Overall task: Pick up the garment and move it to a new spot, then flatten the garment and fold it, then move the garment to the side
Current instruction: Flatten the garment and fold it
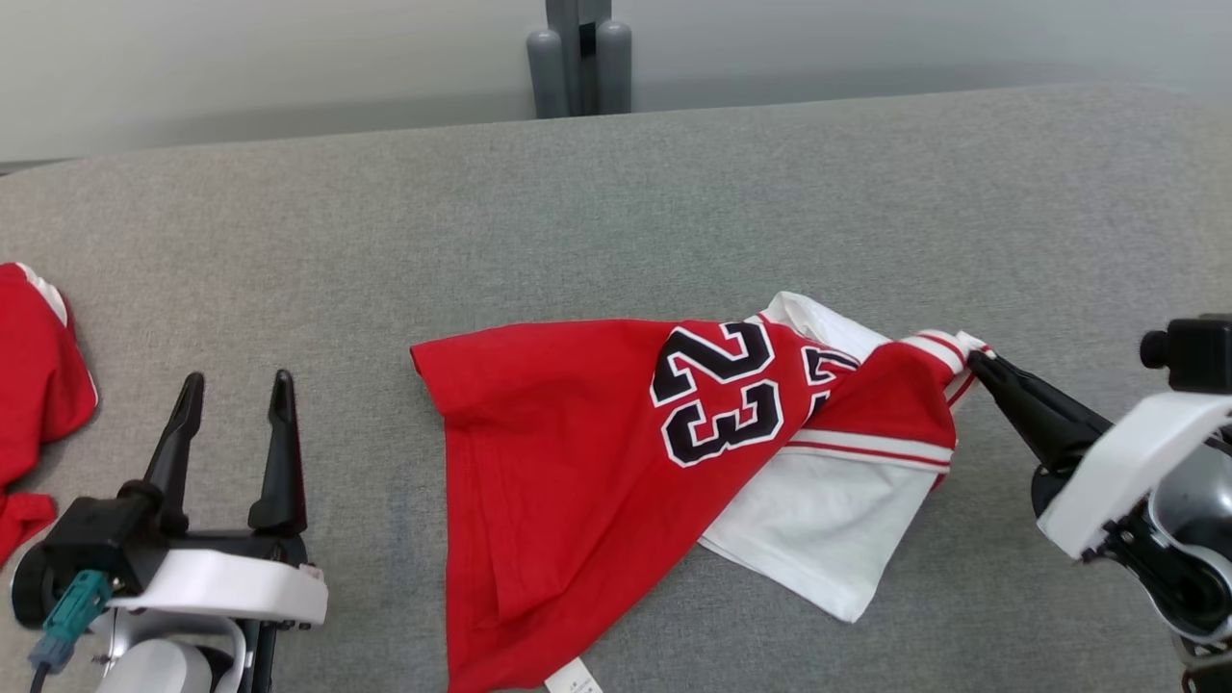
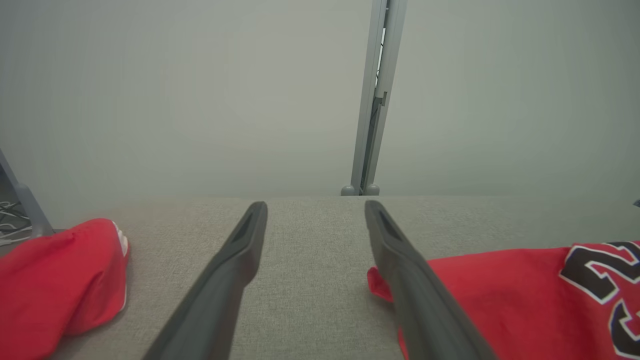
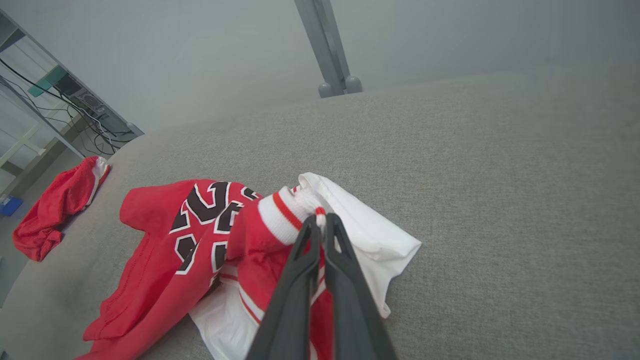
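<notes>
**Fingers check: left gripper (image 1: 238, 380) spread wide, right gripper (image 1: 975, 359) pinched on the cuff**

Going across the head view. Way over at 9 o'clock on the grey fabric-covered table (image 1: 674, 192) there's a crumpled red cloth (image 1: 38, 385), well apart from everything else. Next is the left gripper at about 7 o'clock, with nothing between its fingers.

The red-and-white basketball jersey with the black 23 (image 1: 577, 433) lies bunched mid-table. Its long axis runs roughly 8 to 2 o'clock, and a white panel pokes out underneath. Its loose red corner (image 1: 416, 351) sits around 3 o'clock from the left fingertips, near but not touching.

Out at 3 o'clock, the right gripper's fingers are closed tight on the white ribbed cuff with red stripes (image 3: 282, 215), right at the jersey's far end.

My guess is the right arm lets go of that end, and the left arm is the closer one for the loose corner.
</notes>
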